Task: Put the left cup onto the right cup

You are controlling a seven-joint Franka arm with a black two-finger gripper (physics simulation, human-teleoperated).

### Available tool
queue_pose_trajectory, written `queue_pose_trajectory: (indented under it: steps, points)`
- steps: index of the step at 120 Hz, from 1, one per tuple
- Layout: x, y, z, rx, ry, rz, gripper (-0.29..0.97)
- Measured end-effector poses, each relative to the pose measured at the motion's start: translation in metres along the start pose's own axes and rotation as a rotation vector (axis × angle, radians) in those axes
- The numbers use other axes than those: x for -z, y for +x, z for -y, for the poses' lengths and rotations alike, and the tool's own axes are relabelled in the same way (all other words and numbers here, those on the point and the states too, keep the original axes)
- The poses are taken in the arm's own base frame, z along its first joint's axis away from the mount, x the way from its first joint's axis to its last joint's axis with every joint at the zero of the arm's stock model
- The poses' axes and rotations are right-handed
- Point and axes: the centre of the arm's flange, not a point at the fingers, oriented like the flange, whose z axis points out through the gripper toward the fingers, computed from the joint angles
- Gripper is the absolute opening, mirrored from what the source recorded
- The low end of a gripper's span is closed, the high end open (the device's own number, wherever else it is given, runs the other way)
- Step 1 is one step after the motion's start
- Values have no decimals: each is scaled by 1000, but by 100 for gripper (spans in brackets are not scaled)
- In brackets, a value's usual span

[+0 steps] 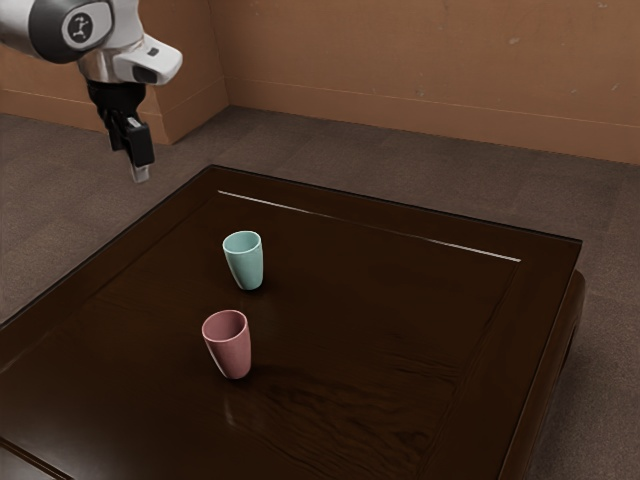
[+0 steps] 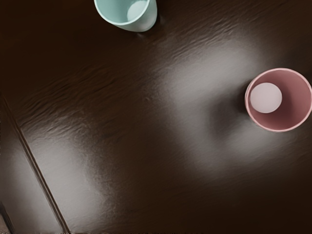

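Observation:
Two cups stand upright and apart on the dark wooden table [image 1: 400, 330]. The teal cup [image 1: 243, 259] is farther back; the pink cup [image 1: 227, 343] stands nearer the front edge. My gripper [image 1: 138, 160] hangs high above the table's far corner at the exterior view's left, well away from both cups, open and holding nothing. Looking down in the wrist view, I see into the teal cup [image 2: 126, 13] and the pink cup [image 2: 278, 99]; both are empty.
A raised rim [image 1: 370, 228] runs around the tabletop, and its groove [image 2: 34, 165] shows under my hand. A brown wall [image 1: 420, 60] stands behind the table, with grey floor around it.

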Motion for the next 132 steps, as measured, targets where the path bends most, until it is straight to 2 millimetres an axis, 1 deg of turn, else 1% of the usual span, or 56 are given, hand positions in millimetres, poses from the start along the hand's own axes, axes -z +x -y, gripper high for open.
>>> queue_pose_trajectory:
  steps: [26, 31, 42, 54, 64, 77, 83, 90, 106, 112, 120, 132]
  points:
    - [-5, 2, 1, 21, -3, 9, 68]
    - [-4, -1, 2, 27, -4, 13, 68]
    - [-7, -9, 13, 53, -11, 28, 68]
    - [-26, -9, 31, 86, -16, 48, 68]
    - [-51, 0, 47, 110, -22, 70, 68]
    - [-100, 19, 63, 144, -66, 90, 68]
    - [-122, 29, 67, 157, -88, 91, 68]
    - [-142, 42, 67, 163, -110, 84, 68]
    - [-178, 76, 68, 172, -132, 65, 68]
    - [-189, 87, 75, 182, -126, 53, 68]
    - [-207, 108, 89, 197, -118, 35, 68]
    - [-238, 129, 93, 208, -126, 20, 68]
